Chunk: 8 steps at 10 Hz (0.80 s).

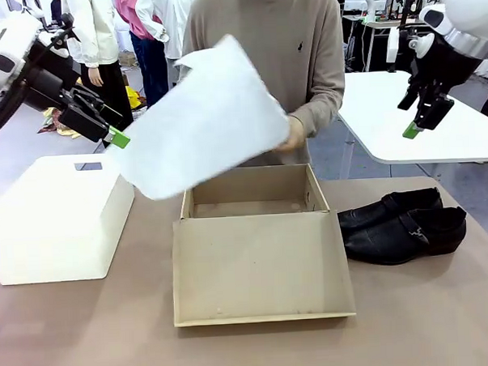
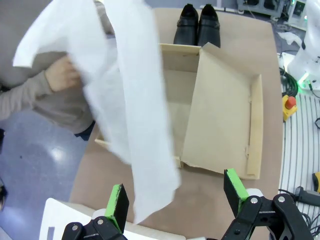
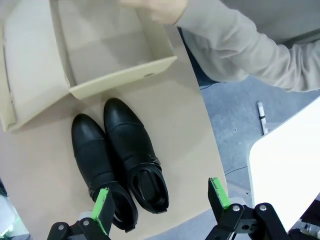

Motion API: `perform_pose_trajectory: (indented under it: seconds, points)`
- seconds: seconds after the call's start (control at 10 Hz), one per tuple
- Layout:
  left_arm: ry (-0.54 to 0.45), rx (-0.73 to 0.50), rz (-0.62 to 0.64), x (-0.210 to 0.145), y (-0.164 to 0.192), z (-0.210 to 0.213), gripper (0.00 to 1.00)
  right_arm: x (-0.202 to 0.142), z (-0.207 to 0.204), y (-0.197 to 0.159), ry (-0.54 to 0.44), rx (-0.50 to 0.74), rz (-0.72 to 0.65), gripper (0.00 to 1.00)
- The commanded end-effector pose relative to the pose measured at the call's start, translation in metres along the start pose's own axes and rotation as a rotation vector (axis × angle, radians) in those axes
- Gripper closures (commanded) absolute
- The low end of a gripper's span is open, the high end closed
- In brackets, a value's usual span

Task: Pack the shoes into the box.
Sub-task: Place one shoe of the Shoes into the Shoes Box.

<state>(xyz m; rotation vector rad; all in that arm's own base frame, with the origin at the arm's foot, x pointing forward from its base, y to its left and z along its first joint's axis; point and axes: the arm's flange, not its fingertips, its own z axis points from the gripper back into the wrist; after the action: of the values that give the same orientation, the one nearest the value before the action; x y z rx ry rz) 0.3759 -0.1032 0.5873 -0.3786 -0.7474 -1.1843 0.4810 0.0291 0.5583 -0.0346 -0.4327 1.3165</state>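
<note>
The tan cardboard box [image 1: 253, 200] stands open at mid-table, its big flap lid [image 1: 260, 267] folded flat toward me. A person holds a sheet of white tissue paper [image 1: 201, 120] up over it. The two black shoes [image 1: 400, 225] lie side by side on the table right of the box, toes toward it; they also lie below my right gripper [image 3: 159, 199], the shoes [image 3: 120, 160] well below its fingers. My left gripper [image 1: 116, 140] hangs open high at the left, and from its wrist the tissue paper [image 2: 135, 115] drapes before the box [image 2: 220, 110]. My right gripper [image 1: 416, 127] is open, high at the right.
A white plastic bin sits on the table at the left, under my left arm. A white table [image 1: 419, 118] stands behind at the right. The person stands at the far edge, behind the box.
</note>
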Motion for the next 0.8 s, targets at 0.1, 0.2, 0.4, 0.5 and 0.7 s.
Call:
perform_pose_trajectory:
  seconds: [0.1,0.2,0.4,0.5,0.7]
  points:
    - [-0.013,-0.009,-0.011,-0.001,0.001,0.002,0.0,-0.009,-0.015,-0.028,0.049,0.071,0.018,0.0]
    - [-0.013,-0.009,-0.011,-0.001,0.001,0.002,0.0,-0.012,-0.022,-0.032,0.045,0.089,-0.009,0.0]
    - [-0.013,-0.009,-0.011,-0.001,0.001,0.002,0.0,-0.009,-0.017,-0.015,0.03,0.041,-0.008,0.0]
    - [-0.013,-0.009,-0.011,-0.001,0.001,0.002,0.0,-0.009,-0.017,-0.015,0.03,0.041,-0.008,0.0]
    - [-0.013,-0.009,-0.011,-0.001,0.001,0.002,0.0,-0.009,-0.017,-0.015,0.03,0.041,-0.008,0.0]
